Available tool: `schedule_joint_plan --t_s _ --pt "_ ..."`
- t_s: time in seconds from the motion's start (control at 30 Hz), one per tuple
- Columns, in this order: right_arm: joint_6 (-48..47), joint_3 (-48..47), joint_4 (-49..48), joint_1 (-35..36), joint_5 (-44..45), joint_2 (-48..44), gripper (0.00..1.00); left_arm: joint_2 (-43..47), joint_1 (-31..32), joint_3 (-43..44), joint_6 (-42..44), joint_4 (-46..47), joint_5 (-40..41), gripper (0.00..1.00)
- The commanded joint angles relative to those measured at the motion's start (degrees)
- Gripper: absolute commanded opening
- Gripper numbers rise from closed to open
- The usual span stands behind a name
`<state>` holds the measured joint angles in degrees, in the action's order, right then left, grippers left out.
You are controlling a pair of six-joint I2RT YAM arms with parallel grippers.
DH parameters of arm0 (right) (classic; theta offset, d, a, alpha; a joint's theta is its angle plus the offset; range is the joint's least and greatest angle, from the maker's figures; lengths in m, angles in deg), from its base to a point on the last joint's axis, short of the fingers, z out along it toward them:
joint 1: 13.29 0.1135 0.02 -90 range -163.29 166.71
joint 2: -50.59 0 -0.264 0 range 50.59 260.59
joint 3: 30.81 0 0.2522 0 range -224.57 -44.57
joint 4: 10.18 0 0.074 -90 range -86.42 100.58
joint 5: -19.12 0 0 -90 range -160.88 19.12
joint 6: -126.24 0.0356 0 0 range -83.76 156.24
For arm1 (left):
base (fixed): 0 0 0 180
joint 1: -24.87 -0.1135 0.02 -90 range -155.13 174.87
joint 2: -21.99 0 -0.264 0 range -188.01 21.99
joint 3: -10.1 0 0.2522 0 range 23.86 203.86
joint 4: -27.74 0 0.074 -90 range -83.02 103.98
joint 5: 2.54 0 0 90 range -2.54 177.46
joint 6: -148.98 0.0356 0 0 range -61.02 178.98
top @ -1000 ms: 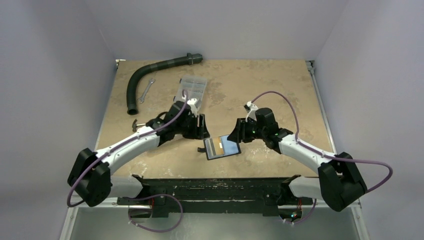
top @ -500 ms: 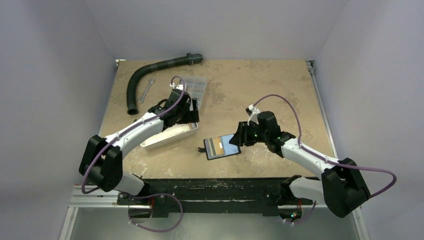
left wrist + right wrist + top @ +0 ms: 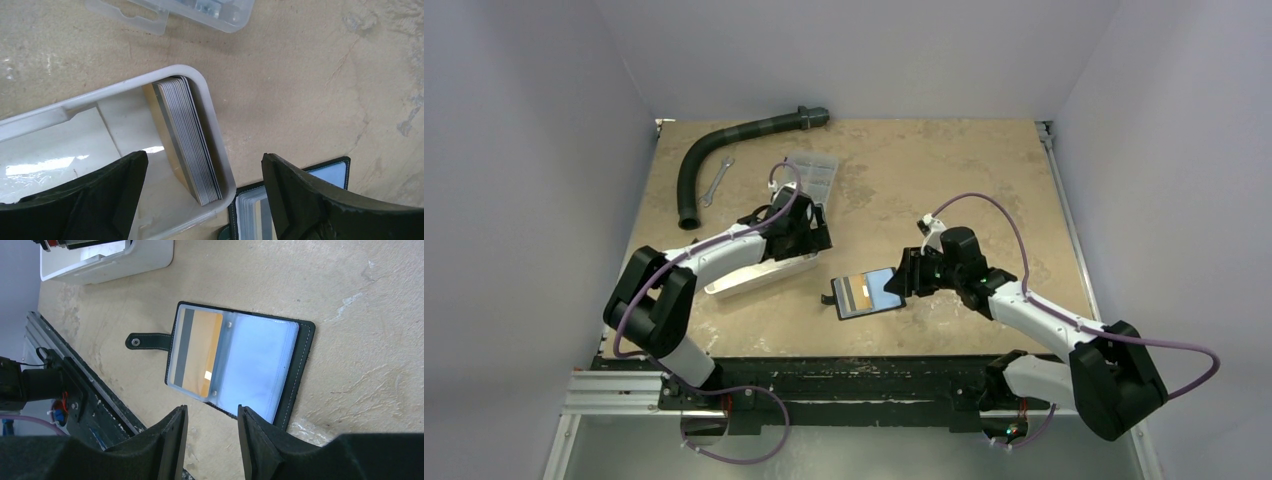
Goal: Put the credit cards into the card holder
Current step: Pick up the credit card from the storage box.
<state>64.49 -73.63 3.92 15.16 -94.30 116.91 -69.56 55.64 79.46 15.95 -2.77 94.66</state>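
Note:
The card holder [image 3: 869, 293] lies open on the table, black outside with clear bluish sleeves, and shows in the right wrist view [image 3: 240, 362]. An orange-yellow card [image 3: 197, 352] with a grey stripe sits in its left sleeve. A stack of silvery credit cards [image 3: 187, 132] stands on edge in the right end of the white tray [image 3: 759, 275]. My left gripper [image 3: 807, 238] is open and empty, its jaws spread over that stack [image 3: 202, 160]. My right gripper [image 3: 906, 278] is open and empty just right of the holder, its jaws near the holder's edge [image 3: 211, 412].
A clear compartment box [image 3: 812, 175] lies just beyond the tray. A black corrugated hose [image 3: 724, 150] and a small wrench [image 3: 716, 182] lie at the back left. A black rail [image 3: 854, 375] runs along the table's near edge. The holder's strap [image 3: 147, 341] sticks out to its left.
My left arm has swung away from beside the holder to the tray's right end, uncovering the white tray. My right gripper has shifted slightly toward the table's near edge. The holder has not moved.

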Motion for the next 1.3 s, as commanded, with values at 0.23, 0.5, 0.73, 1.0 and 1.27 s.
schedule_joint_plan --t_s 0.23,0.5,0.73,1.0,1.27 --pt "-0.13 0.26 -2.09 -0.1 0.84 -0.98 0.49 4.47 -0.4 -3.71 -3.72 9.25 -3.73 0.76" --pt "-0.21 0.05 -2.0 -0.06 0.57 -0.76 0.49 5.69 -0.49 -3.56 -2.79 8.89 -2.95 0.56" --pt "-0.21 -0.03 -2.07 -0.06 0.49 -0.45 0.49 5.61 -0.63 -3.53 -2.17 8.87 -2.54 0.37" --pt "-0.3 -0.03 -2.18 -0.06 0.39 0.02 0.49 7.21 -0.72 -3.38 -1.6 7.03 -0.79 0.25" --pt "-0.3 -0.38 -2.2 -0.06 0.23 0.25 0.49 10.57 -0.71 -2.98 -1.01 4.59 1.57 0.1"
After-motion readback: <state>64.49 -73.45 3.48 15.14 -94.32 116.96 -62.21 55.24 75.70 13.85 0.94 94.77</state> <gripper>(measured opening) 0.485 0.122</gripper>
